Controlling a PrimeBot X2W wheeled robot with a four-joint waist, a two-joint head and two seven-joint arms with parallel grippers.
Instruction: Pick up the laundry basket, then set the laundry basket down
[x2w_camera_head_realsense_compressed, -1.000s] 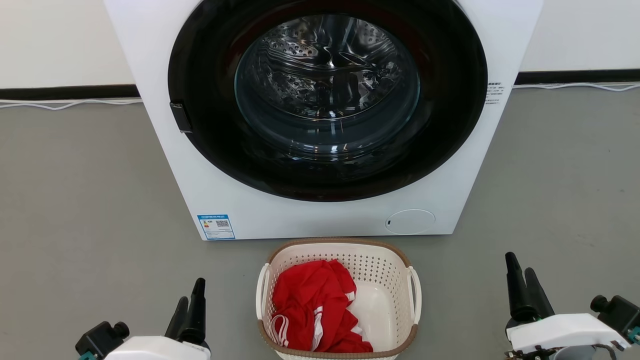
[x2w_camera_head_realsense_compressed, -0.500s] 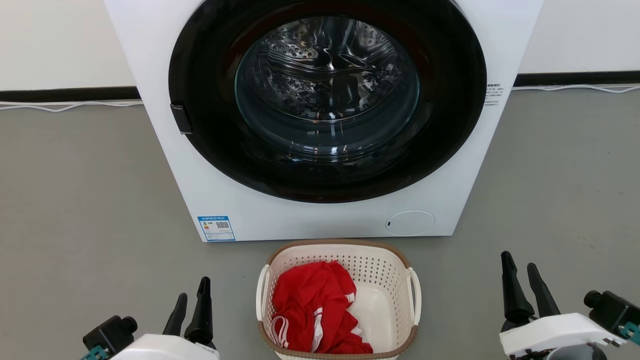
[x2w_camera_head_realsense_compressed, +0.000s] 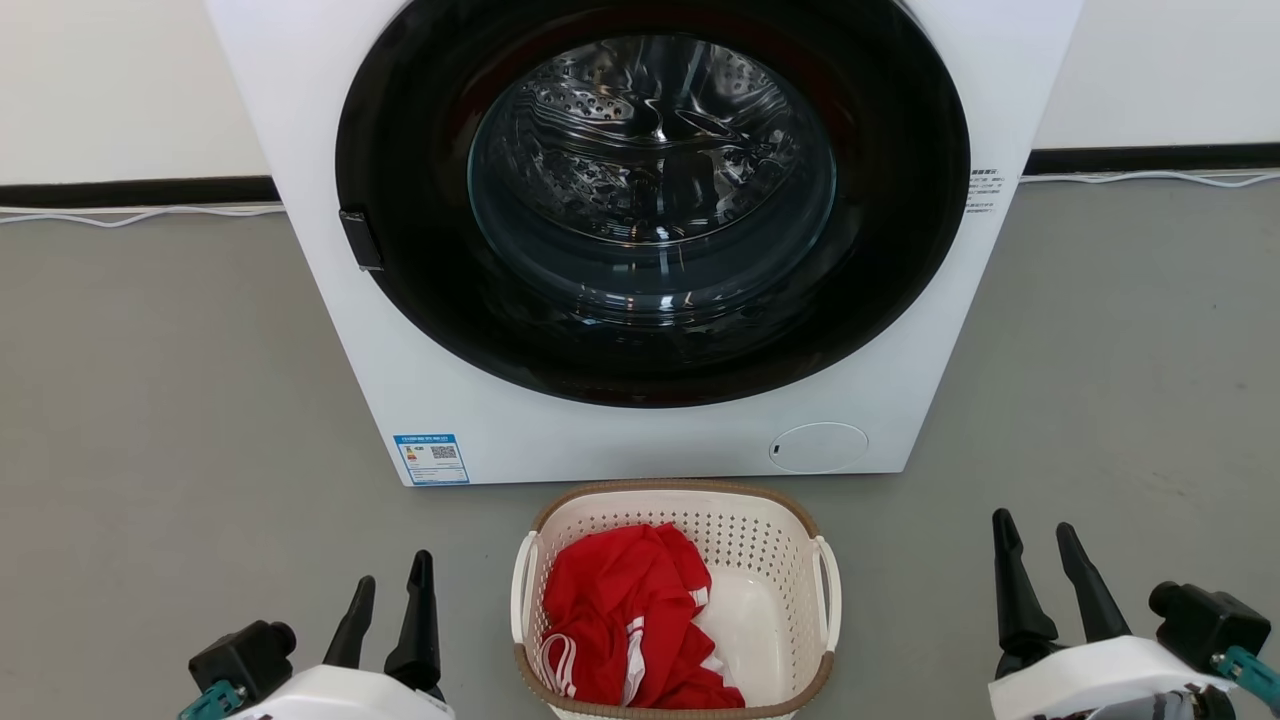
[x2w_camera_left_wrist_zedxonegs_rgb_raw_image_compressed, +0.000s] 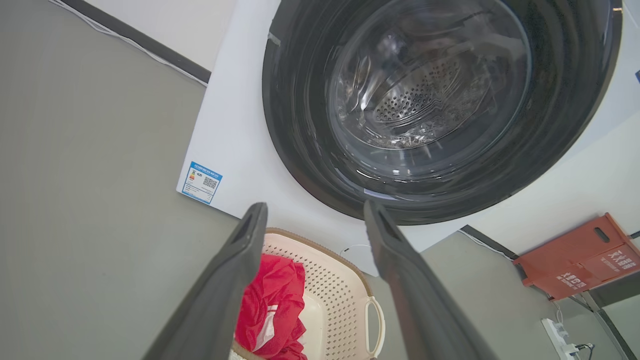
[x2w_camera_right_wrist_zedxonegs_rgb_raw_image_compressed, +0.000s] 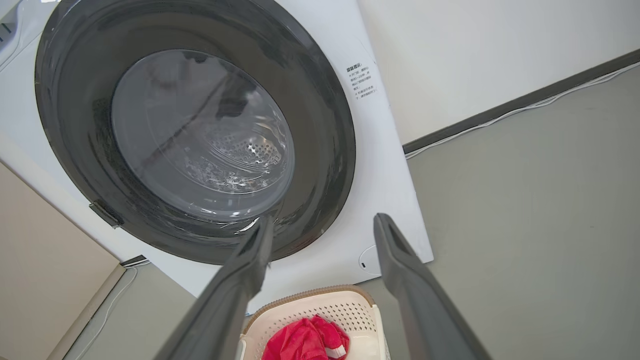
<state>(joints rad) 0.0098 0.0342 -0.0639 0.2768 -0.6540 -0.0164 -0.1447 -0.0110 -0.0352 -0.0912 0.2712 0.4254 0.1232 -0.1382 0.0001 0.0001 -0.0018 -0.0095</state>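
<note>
The laundry basket (x2w_camera_head_realsense_compressed: 740, 545), cream-white and perforated with a tan rim and white loop handles, sits on the grey floor just in front of the washer. A red garment (x2w_camera_head_realsense_compressed: 625, 615) lies inside it. My left gripper (x2w_camera_head_realsense_compressed: 392, 570) stands open to the basket's left, apart from the left handle (x2w_camera_head_realsense_compressed: 519, 590). My right gripper (x2w_camera_head_realsense_compressed: 1032, 530) stands open well to the right of the right handle (x2w_camera_head_realsense_compressed: 831, 592). The basket (x2w_camera_left_wrist_zedxonegs_rgb_raw_image_compressed: 332, 300) shows between the left fingers (x2w_camera_left_wrist_zedxonegs_rgb_raw_image_compressed: 235, 265) in the left wrist view, and the basket (x2w_camera_right_wrist_zedxonegs_rgb_raw_image_compressed: 330, 306) lies low in the right wrist view.
A white front-loading washer (x2w_camera_head_realsense_compressed: 640, 250) with a dark round shut door stands right behind the basket. White cables (x2w_camera_head_realsense_compressed: 140, 212) run along the wall's black skirting. A red box (x2w_camera_left_wrist_zedxonegs_rgb_raw_image_compressed: 575, 257) and a power strip (x2w_camera_left_wrist_zedxonegs_rgb_raw_image_compressed: 560, 337) lie to the washer's right.
Both grippers have kept their fingers wide open. The left gripper has shifted right toward the basket, and the right gripper has edged left. The camera has tilted up slightly.
</note>
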